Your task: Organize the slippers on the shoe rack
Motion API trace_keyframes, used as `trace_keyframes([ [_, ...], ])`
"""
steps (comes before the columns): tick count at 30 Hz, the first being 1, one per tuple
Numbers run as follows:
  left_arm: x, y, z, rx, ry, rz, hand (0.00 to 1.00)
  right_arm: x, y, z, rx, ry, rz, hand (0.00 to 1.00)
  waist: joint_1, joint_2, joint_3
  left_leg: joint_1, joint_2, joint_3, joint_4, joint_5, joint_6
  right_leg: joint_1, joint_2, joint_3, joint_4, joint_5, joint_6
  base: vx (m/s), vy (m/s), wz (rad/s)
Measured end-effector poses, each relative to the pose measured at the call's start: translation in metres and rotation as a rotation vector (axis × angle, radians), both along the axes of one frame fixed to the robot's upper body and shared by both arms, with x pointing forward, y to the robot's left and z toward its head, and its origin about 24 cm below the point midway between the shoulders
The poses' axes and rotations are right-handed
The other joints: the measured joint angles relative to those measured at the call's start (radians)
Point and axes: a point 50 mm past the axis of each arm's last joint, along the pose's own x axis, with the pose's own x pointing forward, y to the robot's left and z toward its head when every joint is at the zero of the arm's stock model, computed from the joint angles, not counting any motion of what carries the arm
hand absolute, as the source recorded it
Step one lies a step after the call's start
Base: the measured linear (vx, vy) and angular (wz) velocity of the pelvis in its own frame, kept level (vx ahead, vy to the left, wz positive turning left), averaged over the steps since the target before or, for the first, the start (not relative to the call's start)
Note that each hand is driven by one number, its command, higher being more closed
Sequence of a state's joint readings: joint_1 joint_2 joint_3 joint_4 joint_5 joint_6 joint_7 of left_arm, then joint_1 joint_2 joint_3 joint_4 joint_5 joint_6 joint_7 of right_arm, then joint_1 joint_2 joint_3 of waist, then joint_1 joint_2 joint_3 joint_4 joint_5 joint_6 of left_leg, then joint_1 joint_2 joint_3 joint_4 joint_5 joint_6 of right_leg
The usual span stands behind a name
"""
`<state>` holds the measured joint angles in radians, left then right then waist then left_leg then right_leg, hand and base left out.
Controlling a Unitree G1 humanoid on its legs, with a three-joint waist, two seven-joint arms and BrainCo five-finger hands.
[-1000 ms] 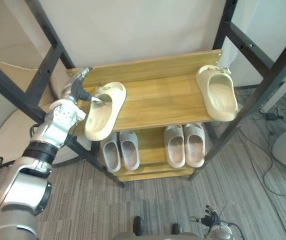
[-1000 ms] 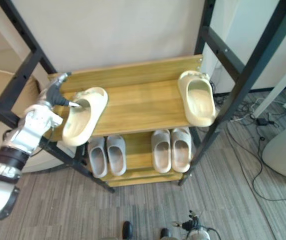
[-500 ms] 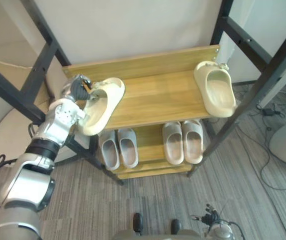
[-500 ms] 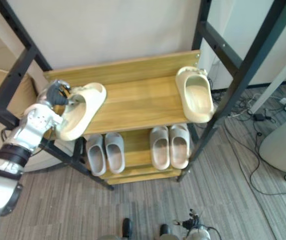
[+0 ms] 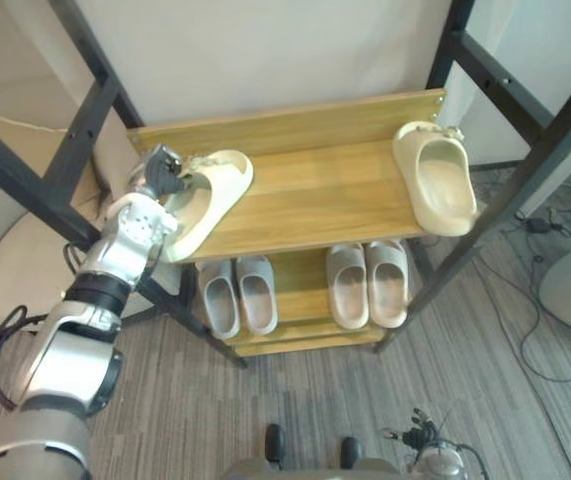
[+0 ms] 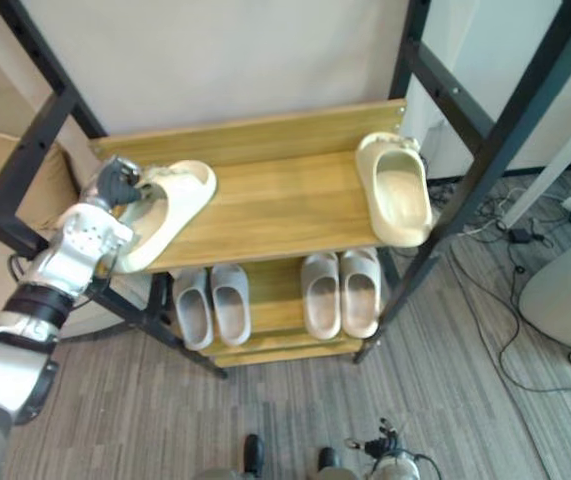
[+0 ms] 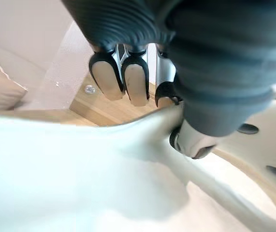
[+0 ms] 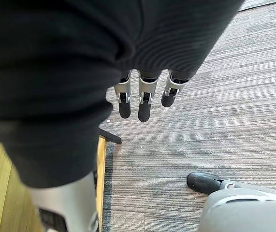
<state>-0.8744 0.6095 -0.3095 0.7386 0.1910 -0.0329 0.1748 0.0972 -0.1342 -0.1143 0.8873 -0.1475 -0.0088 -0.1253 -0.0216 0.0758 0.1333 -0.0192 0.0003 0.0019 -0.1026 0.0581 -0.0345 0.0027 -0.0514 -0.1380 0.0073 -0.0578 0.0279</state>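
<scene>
A cream slipper [image 5: 208, 200] lies slanted at the left end of the wooden shoe rack's top shelf [image 5: 315, 190], its near end over the front edge. My left hand [image 5: 157, 175] is shut on that slipper's left rim; the left wrist view shows its fingers [image 7: 123, 79] curled over the pale rim [image 7: 79, 169]. A matching cream slipper [image 5: 435, 180] lies at the shelf's right end, sticking out past the front edge. My right hand [image 8: 144, 96] hangs low over the carpet, fingers straight and holding nothing.
Two pairs of pale grey slippers [image 5: 240, 295] [image 5: 368, 285] stand side by side on the lower shelf. Black metal frame bars [image 5: 85, 110] [image 5: 525, 130] cross on both sides of the rack. A beige cushion [image 5: 15, 270] lies at the left, with cables on the carpet at the right.
My left hand's fingers have curled shut on the left slipper's rim. The slipper has shifted slightly further back onto the shelf.
</scene>
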Motion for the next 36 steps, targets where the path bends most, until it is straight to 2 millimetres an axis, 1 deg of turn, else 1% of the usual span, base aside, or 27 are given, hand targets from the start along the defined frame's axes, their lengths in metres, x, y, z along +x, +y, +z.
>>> trace_keyframes([
  [1,0.0,-0.001,0.0,-0.004,-0.001,-0.002,1.0,0.0,0.0,0.0,0.0,0.0,0.0,0.0,-0.001,0.0,0.0,0.0,0.0,0.0,0.0,0.0,0.0,0.0,0.0,-0.001,0.0,0.0,0.0,0.0,0.004,0.03],
  [5,0.003,-0.009,0.007,-0.032,-0.023,-0.022,1.0,0.005,0.003,0.001,0.006,-0.012,0.0,0.0,-0.027,0.002,0.001,-0.005,-0.003,-0.008,0.0,0.0,0.0,0.0,-0.003,-0.01,-0.004,0.0,0.0,0.02,0.005,0.05],
  [6,0.004,-0.009,0.008,-0.032,-0.025,-0.023,1.0,0.005,0.003,0.001,0.006,-0.013,0.001,0.0,-0.029,0.002,0.002,-0.005,-0.004,-0.008,0.0,0.0,0.0,0.0,-0.003,-0.01,-0.004,0.0,0.0,0.0,0.0,0.0],
  [8,0.009,-0.023,0.028,-0.06,-0.087,-0.052,1.0,0.01,0.003,0.003,0.008,-0.026,0.001,0.0,-0.039,0.007,0.015,-0.005,-0.006,-0.006,0.0,0.0,0.0,0.001,-0.005,-0.008,-0.005,0.0,0.0,0.0,0.0,0.0],
  [9,0.009,-0.024,0.032,-0.06,-0.096,-0.057,1.0,0.011,0.003,0.003,0.009,-0.029,-0.001,0.0,-0.041,0.009,0.019,-0.005,-0.006,-0.006,0.0,0.0,0.0,0.001,-0.005,-0.008,-0.005,0.0,0.001,0.01,0.006,-0.04],
  [10,0.01,-0.028,0.041,-0.061,-0.119,-0.066,1.0,0.014,0.003,0.004,0.011,-0.038,-0.002,0.0,-0.046,0.012,0.029,-0.005,-0.006,-0.003,0.0,0.0,0.0,0.0,-0.005,-0.005,-0.006,0.0,0.001,0.01,0.004,-0.06],
  [11,0.011,-0.03,0.045,-0.057,-0.129,-0.073,1.0,0.015,0.003,0.004,0.012,-0.041,-0.004,0.0,-0.048,0.015,0.033,-0.005,-0.006,0.001,0.0,0.0,0.0,-0.001,-0.005,-0.002,-0.007,0.001,0.001,0.01,0.002,-0.07],
  [14,0.011,-0.033,0.043,-0.049,-0.123,-0.08,1.0,0.016,0.003,0.004,0.021,-0.046,-0.017,0.0,-0.049,0.024,0.038,-0.004,-0.005,0.006,0.0,0.0,0.0,-0.001,-0.005,0.003,-0.009,0.001,0.001,0.0,0.0,-0.02],
  [18,0.012,-0.034,0.043,-0.061,-0.122,-0.084,1.0,0.016,0.003,0.005,0.022,-0.05,-0.017,0.0,-0.05,0.027,0.039,-0.005,-0.004,0.018,0.0,-0.001,-0.001,-0.007,-0.006,0.011,-0.008,0.003,0.001,-0.01,0.003,-0.06],
  [20,0.014,-0.04,0.048,-0.098,-0.128,-0.103,1.0,0.017,0.003,0.005,0.021,-0.055,-0.017,0.0,-0.05,0.03,0.042,-0.018,-0.003,0.02,0.0,-0.001,-0.001,-0.021,-0.005,0.018,-0.009,0.01,0.004,-0.03,0.015,-0.08],
  [26,0.015,-0.041,0.044,-0.174,-0.122,-0.098,1.0,0.021,0.003,0.007,0.021,-0.066,-0.02,0.0,-0.055,0.039,0.047,-0.03,-0.001,0.046,0.0,-0.001,-0.001,-0.044,-0.009,0.04,-0.011,0.024,0.009,-0.02,0.016,-0.14],
  [33,0.018,-0.058,0.036,-0.298,-0.094,-0.147,1.0,0.023,0.003,0.007,0.019,-0.07,-0.021,0.0,-0.063,0.045,0.05,-0.032,-0.002,0.046,0.0,-0.001,-0.001,-0.044,-0.009,0.039,-0.014,0.024,0.009,0.0,0.0,0.0],
  [34,0.018,-0.064,0.035,-0.34,-0.09,-0.165,1.0,0.025,0.003,0.008,0.019,-0.073,-0.02,0.0,-0.07,0.046,0.051,-0.033,-0.003,0.046,0.0,-0.001,-0.001,-0.045,-0.009,0.039,-0.016,0.024,0.009,0.0,0.0,0.0],
  [35,0.018,-0.065,0.035,-0.348,-0.09,-0.168,1.0,0.025,0.003,0.008,0.019,-0.074,-0.02,0.0,-0.072,0.046,0.051,-0.033,-0.004,0.046,0.0,-0.001,-0.001,-0.044,-0.009,0.039,-0.017,0.024,0.009,0.0,0.0,0.0],
  [36,0.018,-0.066,0.034,-0.371,-0.088,-0.173,1.0,0.026,0.004,0.008,0.019,-0.076,-0.019,0.0,-0.081,0.047,0.051,-0.033,-0.006,0.045,0.0,-0.001,-0.001,-0.043,-0.009,0.039,-0.02,0.024,0.009,0.0,0.0,0.0],
])
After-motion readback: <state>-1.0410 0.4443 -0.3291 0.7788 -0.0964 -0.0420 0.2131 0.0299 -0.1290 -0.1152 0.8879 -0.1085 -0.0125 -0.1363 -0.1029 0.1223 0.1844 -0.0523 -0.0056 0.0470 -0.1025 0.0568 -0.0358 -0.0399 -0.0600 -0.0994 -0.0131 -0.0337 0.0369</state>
